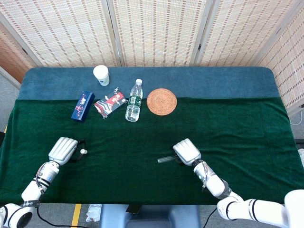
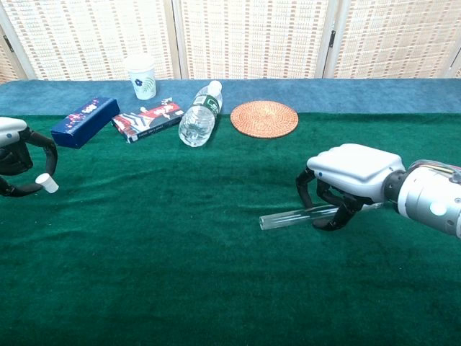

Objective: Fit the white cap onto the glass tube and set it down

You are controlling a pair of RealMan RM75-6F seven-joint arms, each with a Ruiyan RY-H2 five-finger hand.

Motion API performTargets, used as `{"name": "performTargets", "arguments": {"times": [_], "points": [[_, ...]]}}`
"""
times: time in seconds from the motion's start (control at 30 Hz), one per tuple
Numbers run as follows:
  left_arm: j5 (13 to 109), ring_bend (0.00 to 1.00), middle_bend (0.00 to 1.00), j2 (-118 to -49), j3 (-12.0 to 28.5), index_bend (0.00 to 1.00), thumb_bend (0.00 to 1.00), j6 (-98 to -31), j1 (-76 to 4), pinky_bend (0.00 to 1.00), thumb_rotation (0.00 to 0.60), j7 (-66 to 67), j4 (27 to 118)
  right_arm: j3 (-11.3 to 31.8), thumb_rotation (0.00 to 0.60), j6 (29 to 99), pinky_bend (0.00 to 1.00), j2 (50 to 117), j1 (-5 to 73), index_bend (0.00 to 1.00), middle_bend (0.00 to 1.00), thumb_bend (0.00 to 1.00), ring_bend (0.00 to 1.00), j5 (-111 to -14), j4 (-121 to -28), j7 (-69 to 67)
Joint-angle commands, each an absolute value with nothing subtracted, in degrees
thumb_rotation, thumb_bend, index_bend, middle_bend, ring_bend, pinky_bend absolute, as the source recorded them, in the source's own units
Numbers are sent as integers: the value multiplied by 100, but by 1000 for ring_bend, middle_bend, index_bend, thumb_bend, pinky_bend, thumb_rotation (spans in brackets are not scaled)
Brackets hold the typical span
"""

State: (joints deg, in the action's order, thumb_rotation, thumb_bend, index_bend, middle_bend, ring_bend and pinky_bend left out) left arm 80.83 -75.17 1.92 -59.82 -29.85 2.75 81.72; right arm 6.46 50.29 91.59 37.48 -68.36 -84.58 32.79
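The small white cap (image 2: 45, 182) (image 1: 83, 151) is pinched at the fingertips of my left hand (image 2: 14, 155) (image 1: 63, 149), just above the green cloth at the left. The clear glass tube (image 2: 292, 216) (image 1: 165, 159) lies on the cloth right of centre, its open end pointing left. My right hand (image 2: 346, 173) (image 1: 186, 152) is palm-down over the tube's right part. Its fingers curl around the tube, and the tube's right end shows past them, below the wrist. The frames do not show whether the fingers clamp the tube.
Along the back stand a paper cup (image 2: 142, 76), a blue box (image 2: 85, 122), a red packet (image 2: 147, 118), a lying water bottle (image 2: 199, 117) and a woven coaster (image 2: 264, 118). A green cloth (image 2: 180, 252) covers the table between my hands.
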Motion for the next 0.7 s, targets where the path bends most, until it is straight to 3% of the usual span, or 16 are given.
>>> {"name": "performTargets", "arguments": {"times": [0.03,0.33,0.47,0.7], "points": [[8088,861,984,-7511,188,566,437,-5973,-2987,762,600,275,8171,630,534,5033,964,9172,3784,541,888,422,1000,-6770,-8463,3306],[8141,860,984,-7475,237,565,444,-6061,-2975,762,600,111,8210,628,552,5151,964,9083,3832,705,920,583,1000,-6729,-8629,3183],[8207,860,984,-7411,308,565,446,-6170,-2972,762,600,-148,8306,678,597,5243,964,8951,3803,783,937,609,1000,-6824,-8809,2859],[8365,860,984,-7255,442,566,448,-6230,-3077,762,600,-594,8690,855,600,5403,991,8902,3758,831,959,630,1000,-7070,-8966,1930]]}}
